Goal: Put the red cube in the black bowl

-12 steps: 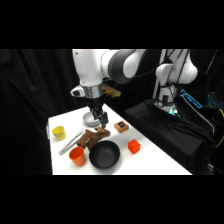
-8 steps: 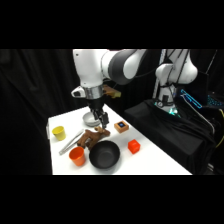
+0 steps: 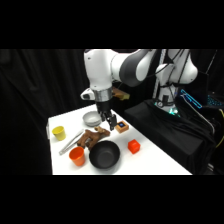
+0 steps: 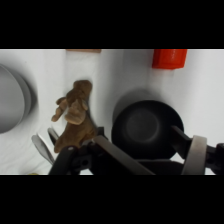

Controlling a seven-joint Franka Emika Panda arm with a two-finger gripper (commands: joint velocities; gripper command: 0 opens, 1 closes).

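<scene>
The gripper (image 3: 106,120), jaws spread, hung over a brown toy (image 3: 95,135) between metal tongs (image 3: 71,141), black bowl (image 3: 104,155) and red cube (image 3: 133,146).

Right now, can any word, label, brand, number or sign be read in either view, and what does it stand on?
None can be read.
The red cube, black bowl, orange cup, yellow cup and plush toy show no print.
The block with the dark top may carry a mark, too blurred to read.
The arm shows no legible brand.
</scene>
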